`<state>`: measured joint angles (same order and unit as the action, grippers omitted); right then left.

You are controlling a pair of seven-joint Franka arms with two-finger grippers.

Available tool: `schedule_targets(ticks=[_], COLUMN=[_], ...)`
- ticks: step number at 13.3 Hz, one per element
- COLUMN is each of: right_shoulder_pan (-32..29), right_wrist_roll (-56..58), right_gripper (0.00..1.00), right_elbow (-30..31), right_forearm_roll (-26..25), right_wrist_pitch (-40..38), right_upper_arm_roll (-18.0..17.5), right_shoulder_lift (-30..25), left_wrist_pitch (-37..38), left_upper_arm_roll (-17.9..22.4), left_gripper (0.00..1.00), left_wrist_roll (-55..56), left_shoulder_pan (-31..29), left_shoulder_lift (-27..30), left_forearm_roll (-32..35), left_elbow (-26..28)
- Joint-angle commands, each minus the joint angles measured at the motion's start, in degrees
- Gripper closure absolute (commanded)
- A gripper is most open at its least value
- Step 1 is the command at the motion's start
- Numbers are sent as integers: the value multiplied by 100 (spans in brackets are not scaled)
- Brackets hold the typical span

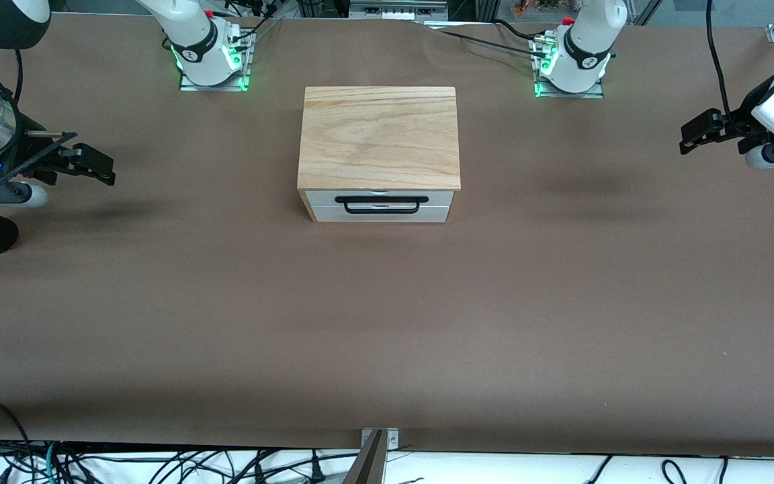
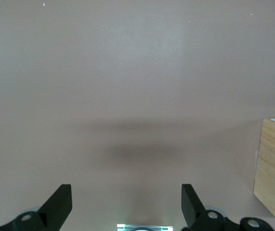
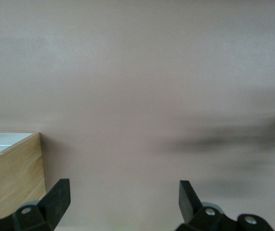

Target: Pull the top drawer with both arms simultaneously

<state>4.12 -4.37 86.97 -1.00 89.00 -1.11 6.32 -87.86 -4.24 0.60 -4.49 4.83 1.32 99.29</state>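
The top drawer (image 1: 323, 197) is shut in the light oak cabinet (image 1: 379, 136) at the table's middle; its white front and wide black wire handle (image 1: 379, 199) face the front camera. My left gripper (image 1: 691, 139) hangs open and empty over the bare table at the left arm's end, well apart from the cabinet. My right gripper (image 1: 103, 168) hangs open and empty over the right arm's end. The left wrist view shows the open left gripper (image 2: 126, 192) and a cabinet side (image 2: 274, 173). The right wrist view shows the open right gripper (image 3: 124, 187) and the other cabinet side (image 3: 17, 173).
A second white drawer front (image 1: 380, 215) sits below the top drawer. The brown table (image 1: 387, 323) spreads wide around the cabinet. The arm bases (image 1: 209, 57) (image 1: 572, 64) stand along the edge farthest from the front camera. Cables (image 1: 158, 467) lie off the near edge.
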Motion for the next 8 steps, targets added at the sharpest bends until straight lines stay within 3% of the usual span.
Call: schedule_targets(ticks=[1, 8], right_shoulder_pan=[-7, -7], right_wrist_roll=[-29, -29], right_gripper=[0, 0], right_elbow=[-58, -58], right_forearm_roll=[65, 65], right_wrist_pitch=[-41, -14], right_upper_arm_roll=[-12, -12], right_shoulder_lift=[-17, -17], left_wrist_pitch=[-3, -12], left_upper_arm_roll=[-59, -59], left_gripper=[0, 0], left_wrist_roll=[-34, -34], left_shoulder_pan=[-96, -96], left_shoulder_lift=[88, 62], left_forearm_roll=[-140, -271], left_elbow=[73, 73])
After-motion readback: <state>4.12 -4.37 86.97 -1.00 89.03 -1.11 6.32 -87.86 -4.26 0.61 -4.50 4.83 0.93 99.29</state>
